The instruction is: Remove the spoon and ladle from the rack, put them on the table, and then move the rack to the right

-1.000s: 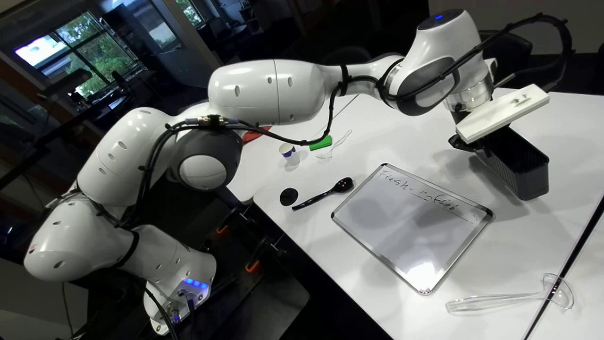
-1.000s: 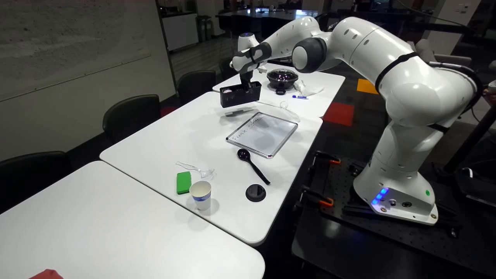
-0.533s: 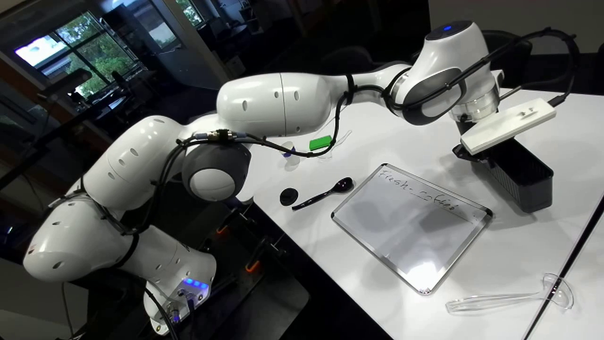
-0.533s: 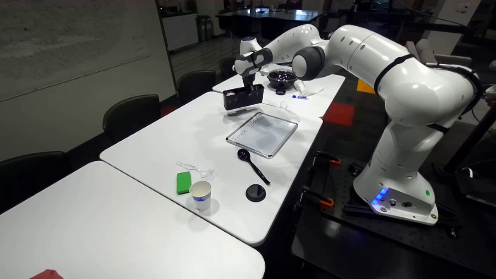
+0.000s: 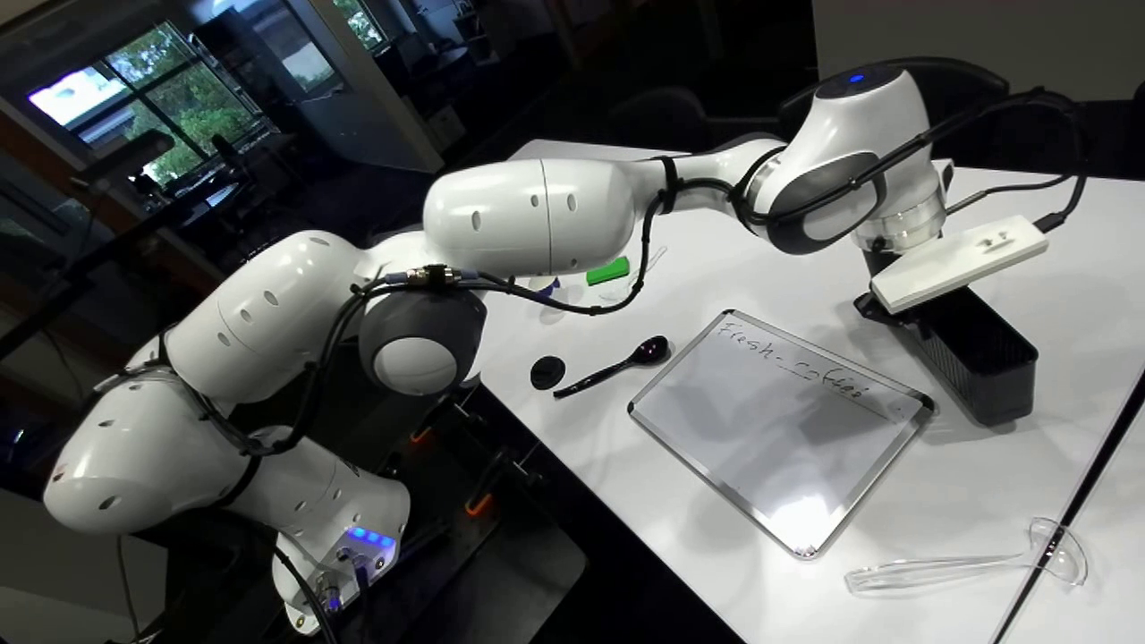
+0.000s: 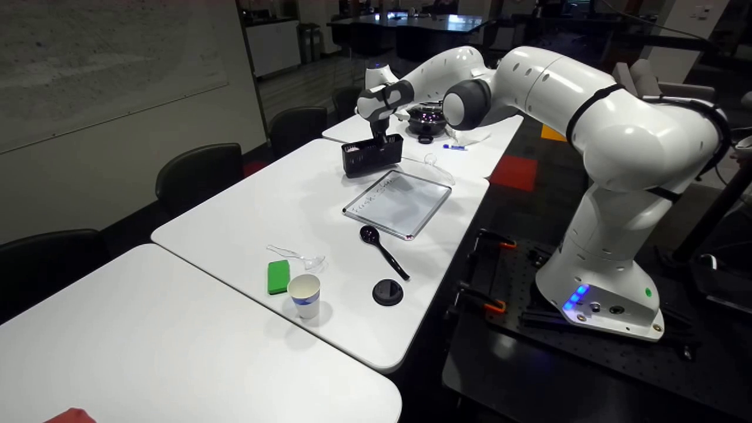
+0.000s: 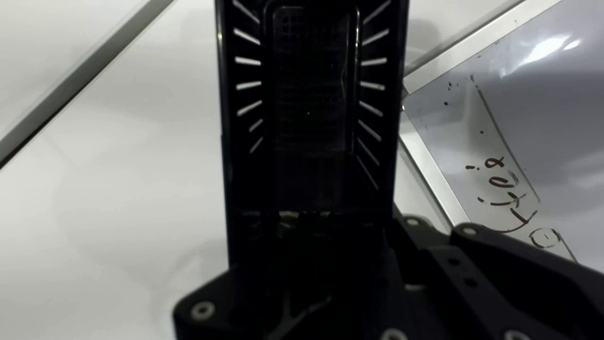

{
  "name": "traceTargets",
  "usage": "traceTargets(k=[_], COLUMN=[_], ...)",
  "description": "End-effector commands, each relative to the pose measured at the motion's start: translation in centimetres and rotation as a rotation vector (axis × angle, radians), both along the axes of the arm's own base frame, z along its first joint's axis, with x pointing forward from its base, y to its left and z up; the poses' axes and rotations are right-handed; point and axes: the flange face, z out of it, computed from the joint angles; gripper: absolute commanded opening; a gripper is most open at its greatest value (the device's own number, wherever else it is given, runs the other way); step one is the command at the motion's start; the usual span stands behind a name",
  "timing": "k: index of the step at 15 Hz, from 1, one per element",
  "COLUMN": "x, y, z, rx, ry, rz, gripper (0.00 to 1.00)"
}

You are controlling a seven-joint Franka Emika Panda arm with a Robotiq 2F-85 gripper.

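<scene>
White table (image 6: 247, 217) ends at a dark seam (image 5: 1095, 461); rack (image 6: 376, 158) is just short of it, close beside a corner of the whiteboard (image 6: 399, 202). Can't tell if its underside touches the table; gap looks slight at most. Gripper (image 6: 382, 140) is clamped on the rack, jaws drawn in on its upper part; exact bite lost, black on black.

Ladle (image 5: 617, 368) is out, lying on the table. So are a slim clear utensil (image 6: 302, 257) near the green block (image 6: 278, 277) and a round-bowled clear utensil (image 5: 966, 563) with its bowl across the seam; can't tell which of those two the task means. Utensil part looks done.

Step in hand reads as setting the rack down to the robot's right. To do it well: keep the long wall clear of the whiteboard corner; in the wrist view they nearly meet, and an edge landing on it would leave the rack tilted. Grip seems nearer one end, so the free end may touch early: level it, go straight down slowly, let go only once it sits flat, then lift off vertically.

Pose: arm (image 6: 552, 82) reaches well out from its base (image 6: 596, 294), forearm (image 5: 519, 215) sloping down to the wrist (image 6: 373, 106), gripper pointing roughly straight down. Long reach, so small moves will probably swing the rack a lot.
</scene>
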Motion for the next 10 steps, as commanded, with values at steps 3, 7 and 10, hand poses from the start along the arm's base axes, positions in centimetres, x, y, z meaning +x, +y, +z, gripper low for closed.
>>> traceTargets(k=[3,7,10], x=[-0.2,-0.5,-0.8], y=[-0.5,-0.7,-0.7], z=[0.1,-0.4,-0.7], rx=[-0.005,-0.003,-0.006], ry=[0.017,0.033,0.046], rz=[-0.008,-0.016,-0.022], gripper=[0.01,0.01,0.01])
